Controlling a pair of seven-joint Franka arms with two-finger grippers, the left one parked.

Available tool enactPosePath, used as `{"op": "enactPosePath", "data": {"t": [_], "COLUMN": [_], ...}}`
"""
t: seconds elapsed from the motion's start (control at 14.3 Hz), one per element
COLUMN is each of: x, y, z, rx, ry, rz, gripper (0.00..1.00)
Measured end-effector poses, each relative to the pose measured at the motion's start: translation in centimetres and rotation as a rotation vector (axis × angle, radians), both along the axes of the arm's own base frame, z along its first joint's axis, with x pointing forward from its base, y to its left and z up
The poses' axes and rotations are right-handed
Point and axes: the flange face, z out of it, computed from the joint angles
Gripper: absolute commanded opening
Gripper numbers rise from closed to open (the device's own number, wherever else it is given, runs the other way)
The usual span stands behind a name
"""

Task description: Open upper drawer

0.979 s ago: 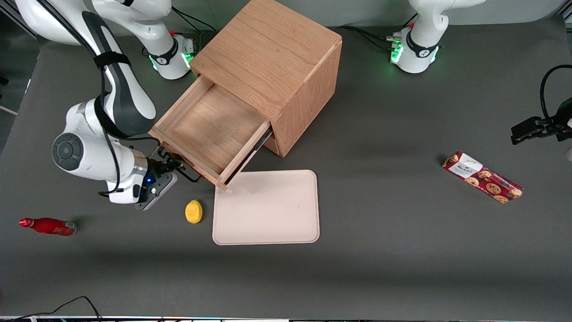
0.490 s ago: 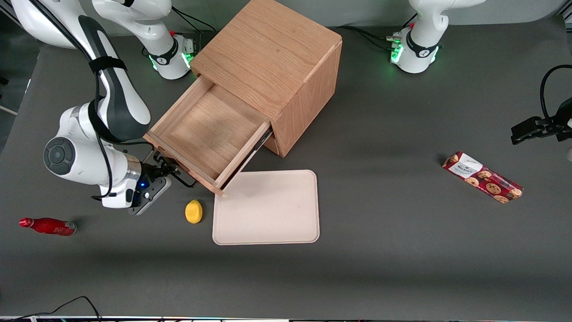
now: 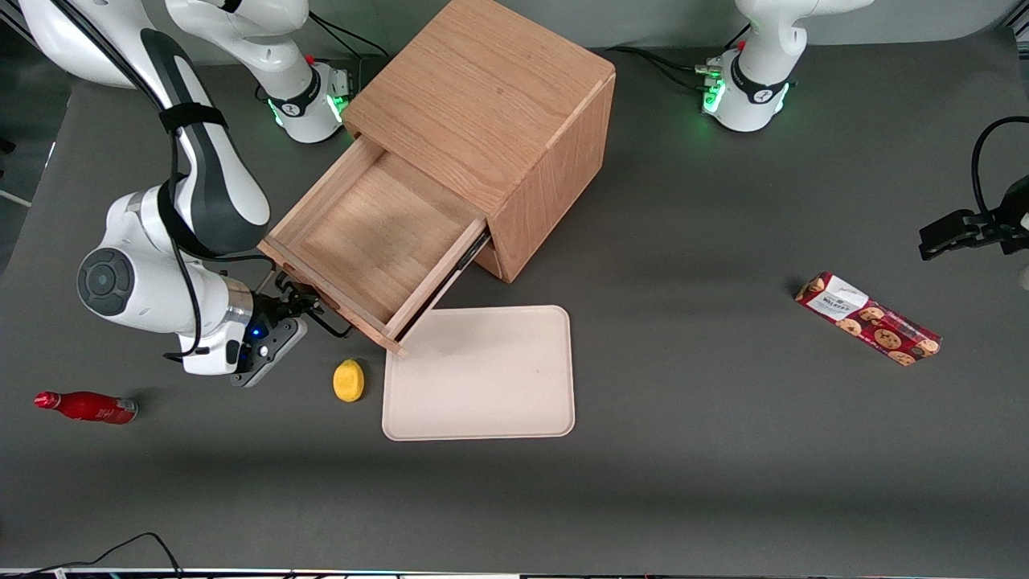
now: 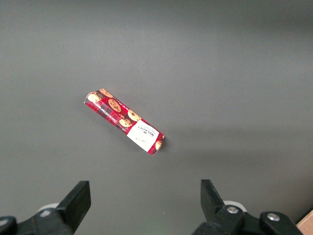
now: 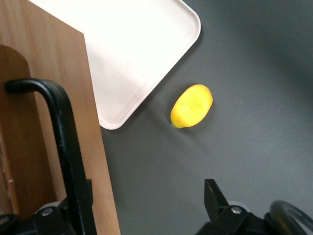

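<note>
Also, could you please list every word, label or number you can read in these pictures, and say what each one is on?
Nothing can be read with certainty.
Cookie packet: its white label carries print, too small to read in either view.
Red bottle: no legible marking.
Upper drawer, lemon, tray: no text.
The gripper at the drawer's black handle shows no lettering.

The gripper (image 3: 299, 304) sits at the upper drawer (image 3: 372, 240) front, its fingers (image 5: 217, 200) cut off by the right wrist view's edge. The black bar handle (image 5: 63, 142) hides one finger's tip; the bottom drawer stays almost wholly covered.
</note>
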Motion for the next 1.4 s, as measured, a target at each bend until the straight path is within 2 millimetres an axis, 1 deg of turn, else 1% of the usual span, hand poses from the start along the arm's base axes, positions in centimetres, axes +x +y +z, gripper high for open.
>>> {"op": "enactPosePath", "data": {"t": [0.28,0.56,0.77,0.91,0.98,1.12,1.19,1.26,1.4], "x": [-0.1,0.0,0.1,0.1,0.2,0.3,0.4,0.3,-0.3], "y": [-0.3,-0.7,-0.7,-0.7,-0.7,-1.0,-1.6,-2.8,-5.7], "z": [0.3,1.8,2.2,3.1,4.0,6.3,7.8,9.4,12.4], "rx": [-0.013,-0.024,-0.024,-0.026,-0.026,-0.028,-0.032,-0.039,-0.056], "ry": [0.031,0.057,0.06,0.075,0.08,0.07,0.053,0.031,0.01], "rz": [0.007,0.016,0.017,0.021,0.023,0.023,0.012,-0.008,-0.055], "gripper": [1.0,1.0,1.0,1.0,1.0,1.0,1.0,1.0,1.0]}}
